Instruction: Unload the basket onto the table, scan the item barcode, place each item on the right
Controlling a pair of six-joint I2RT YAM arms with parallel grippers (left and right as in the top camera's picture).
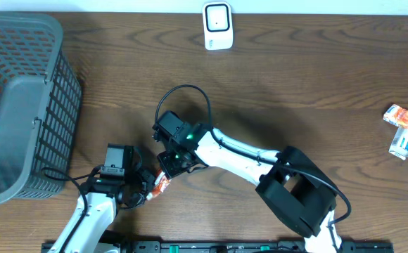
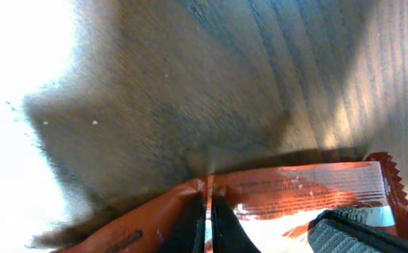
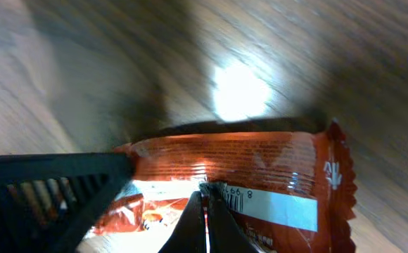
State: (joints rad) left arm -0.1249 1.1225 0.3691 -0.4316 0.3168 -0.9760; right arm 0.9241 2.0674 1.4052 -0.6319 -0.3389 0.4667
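Holding the orange snack packet low near the front of the table, with left gripper and right gripper both clamped on it. Not yet scanned. Next, probably: release one side, then turn the barcode toward the scanner, well apart.

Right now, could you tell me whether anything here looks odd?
Nothing looks spilled or damaged. One oddity: the left tool and the right tool are both shut on the same orange packet, well away from the white scanner.

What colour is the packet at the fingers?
Orange-red packet, white barcode strip; best in right wrist view.
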